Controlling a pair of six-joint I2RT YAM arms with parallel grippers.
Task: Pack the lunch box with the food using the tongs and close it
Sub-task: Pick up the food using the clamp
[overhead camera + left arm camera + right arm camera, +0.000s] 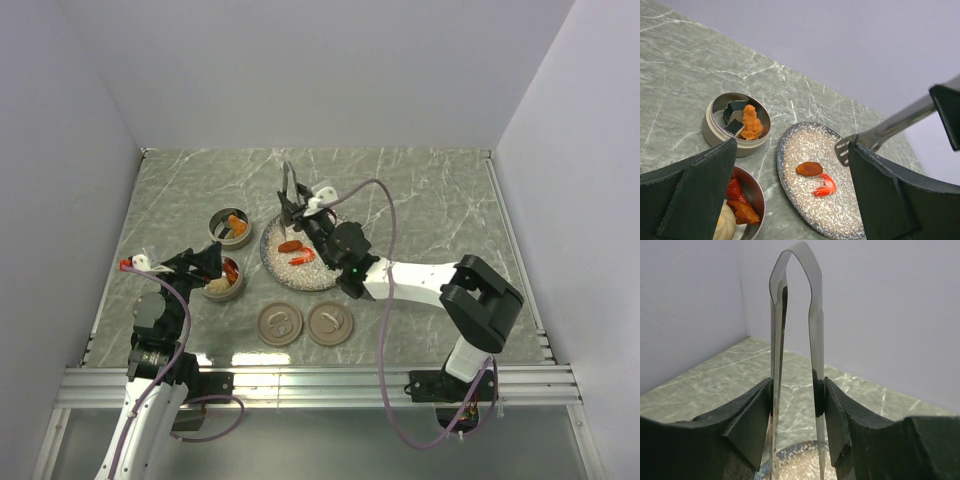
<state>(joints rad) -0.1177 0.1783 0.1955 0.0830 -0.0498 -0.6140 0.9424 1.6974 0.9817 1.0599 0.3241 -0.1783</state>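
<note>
Status: packing is partly done, closing is not started.

- The tongs (796, 335) are gripped across both arms by the right gripper (795, 400). Its jaws are set roughly half closed on them, with the joined end pointing up.
- The slotted tips are held over the far edge of the plate (805, 145). Nothing is seen between them. Contact with the plate can't be confirmed from these angles.
- The left gripper (207, 262) is spread fully open and holds nothing. It is parked just above the near tin (759, 192).
- The far tin (715, 127) is loaded with an orange fried piece (751, 122) and some dark cubes.
- The near tin is loaded with red pieces and a beige ball (725, 227).
- Two items are left on the plate, lying just beside each other: a brown oval piece (809, 168) and a red curled piece (826, 186).
- Both lids (280, 324) are lying flat on the table (430, 200), between the plate and the arm bases and apart from the tins.

Judged remaining: two tong transfers into the tins, then both lids fitted. Roughly past the halfway mark on packing, none of the closing done.
</note>
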